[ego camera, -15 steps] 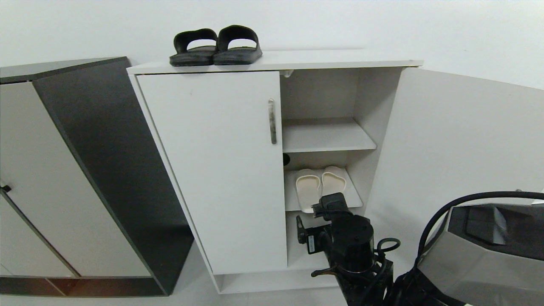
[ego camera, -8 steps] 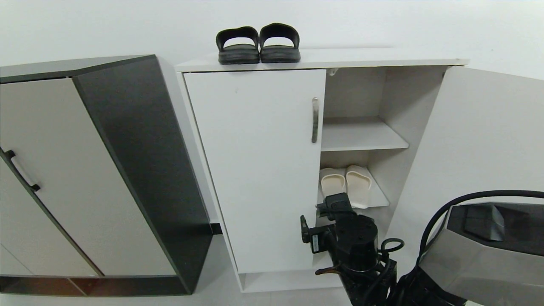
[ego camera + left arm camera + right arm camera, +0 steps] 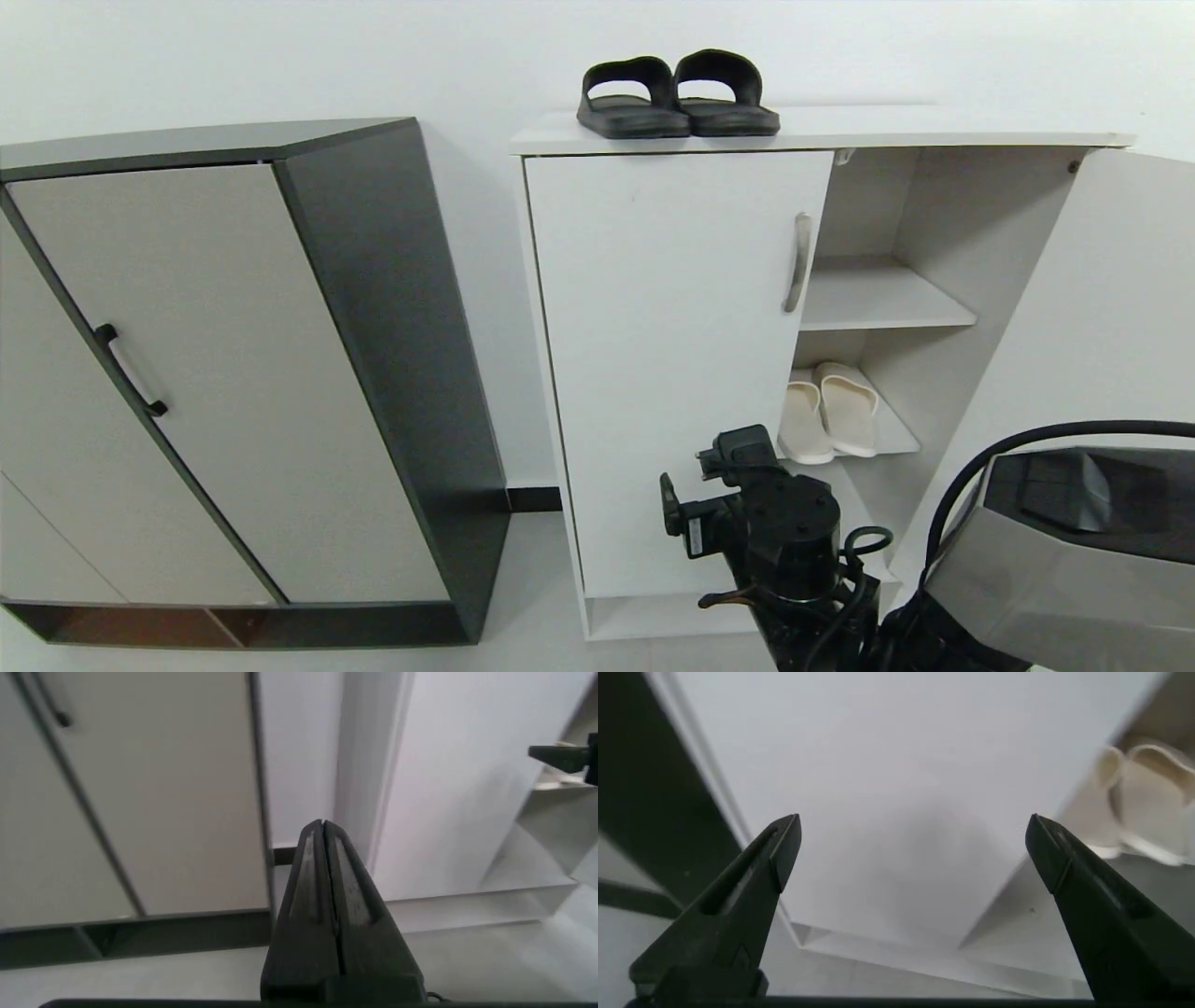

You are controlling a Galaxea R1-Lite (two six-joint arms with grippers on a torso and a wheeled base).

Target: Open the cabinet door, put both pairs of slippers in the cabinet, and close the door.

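Both empty: the right hand (image 3: 912,829) gapes wide, the left hand (image 3: 323,829) is pressed closed.

Home entryway sort of room, white cabinet (image 3: 672,373) against a plain white wall (image 3: 280,56), black slippers (image 3: 653,119) on top of it, cream slippers (image 3: 845,411) on a shelf inside it, dark cabinet (image 3: 233,373) just beside it

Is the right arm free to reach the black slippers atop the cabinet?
Probably yes: the black slippers sit uncovered on the cabinet top, and the right gripper is open, though low.
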